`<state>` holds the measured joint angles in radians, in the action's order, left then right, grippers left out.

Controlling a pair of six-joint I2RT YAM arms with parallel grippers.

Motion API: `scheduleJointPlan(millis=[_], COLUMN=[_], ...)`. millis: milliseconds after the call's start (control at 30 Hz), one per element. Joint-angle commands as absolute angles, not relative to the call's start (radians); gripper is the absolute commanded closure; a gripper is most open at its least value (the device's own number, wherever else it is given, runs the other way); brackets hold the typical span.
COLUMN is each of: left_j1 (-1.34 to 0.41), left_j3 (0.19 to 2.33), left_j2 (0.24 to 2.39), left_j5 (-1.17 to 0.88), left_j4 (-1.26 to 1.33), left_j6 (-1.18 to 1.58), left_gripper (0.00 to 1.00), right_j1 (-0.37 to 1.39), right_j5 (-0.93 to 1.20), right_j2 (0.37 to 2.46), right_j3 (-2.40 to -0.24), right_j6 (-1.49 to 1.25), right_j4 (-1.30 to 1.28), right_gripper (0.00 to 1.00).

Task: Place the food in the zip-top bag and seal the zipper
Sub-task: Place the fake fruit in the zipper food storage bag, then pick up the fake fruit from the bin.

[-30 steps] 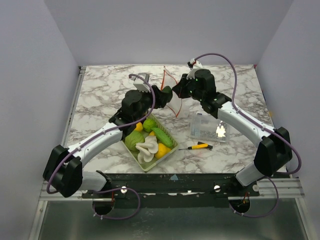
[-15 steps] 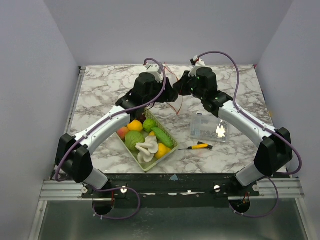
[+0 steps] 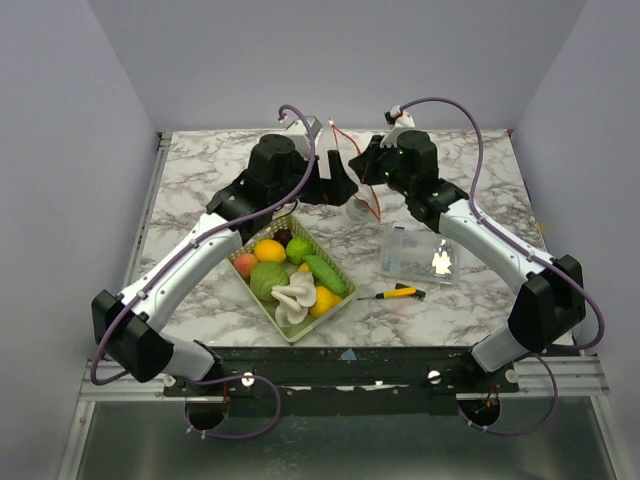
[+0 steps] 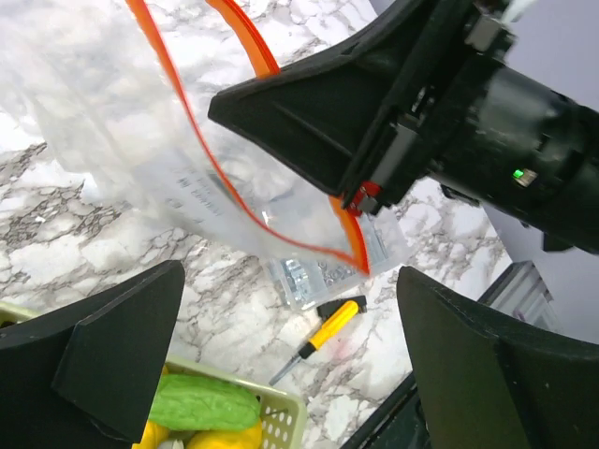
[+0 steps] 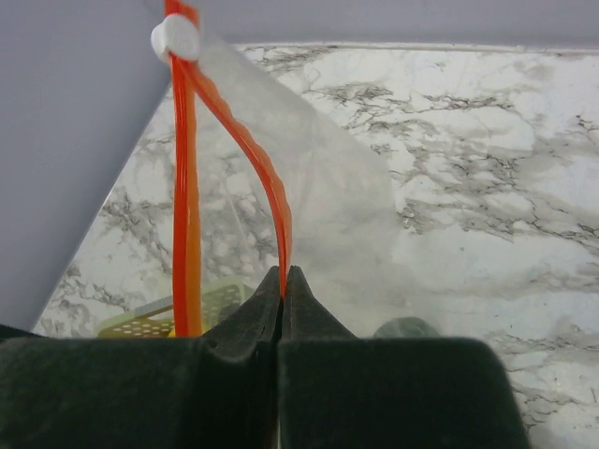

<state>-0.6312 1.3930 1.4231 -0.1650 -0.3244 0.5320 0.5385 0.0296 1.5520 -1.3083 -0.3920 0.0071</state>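
The clear zip-top bag (image 3: 357,207) hangs above the table between my two grippers; its red-orange zipper (image 5: 184,187) stands open, with a white slider (image 5: 176,37) at the top. My right gripper (image 5: 284,279) is shut on one strip of the zipper and holds the bag up. My left gripper (image 4: 290,281) is wide open and empty, right beside the bag (image 4: 112,122), at its mouth. The rest of the food (image 3: 290,275) lies in the pale green mesh basket (image 3: 338,304): orange, green, white, yellow and peach pieces. A dark rounded shape (image 5: 402,329) shows inside the bag.
A rigid clear plastic box (image 3: 415,255) lies right of the basket, below the right arm. A yellow-and-black screwdriver (image 3: 395,293) lies in front of it and shows in the left wrist view (image 4: 323,327). Grey walls close in the table at the back and sides.
My left gripper has opened at the bag. The dark green piece at its tip a second ago is now in the bag. My right gripper kept its hold on the zipper.
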Motion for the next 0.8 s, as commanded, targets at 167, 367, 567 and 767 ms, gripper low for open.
scheduleJointPlan(millis=[167,367,567,767], left_j1=[-0.567,-0.538,-0.536,-0.537], left_j3=[1.211,0.98,0.913,0.958], left_j2=[1.149,1.032,1.037,1.112], left_j5=[-0.219,-0.156,0.005,0.22], left_j4=[-0.467,-0.521,-0.582,-0.79], left_j6=[0.496,0.517,0.551,0.717], left_gripper=[0.02,0.01,0.02,0.02], right_j1=[0.529,0.528,0.529,0.529], right_j5=[0.015,0.015,0.004,-0.048], right_j2=[1.519,1.486,1.385,1.341], right_j3=[-1.257,-1.204,-1.027,-0.967], right_j6=[-0.332,-0.262,-0.172,-0.118], right_j4=[0.08,0.084,0.241,0.263], right_gripper=[1.0,0.99,0.99,0.99])
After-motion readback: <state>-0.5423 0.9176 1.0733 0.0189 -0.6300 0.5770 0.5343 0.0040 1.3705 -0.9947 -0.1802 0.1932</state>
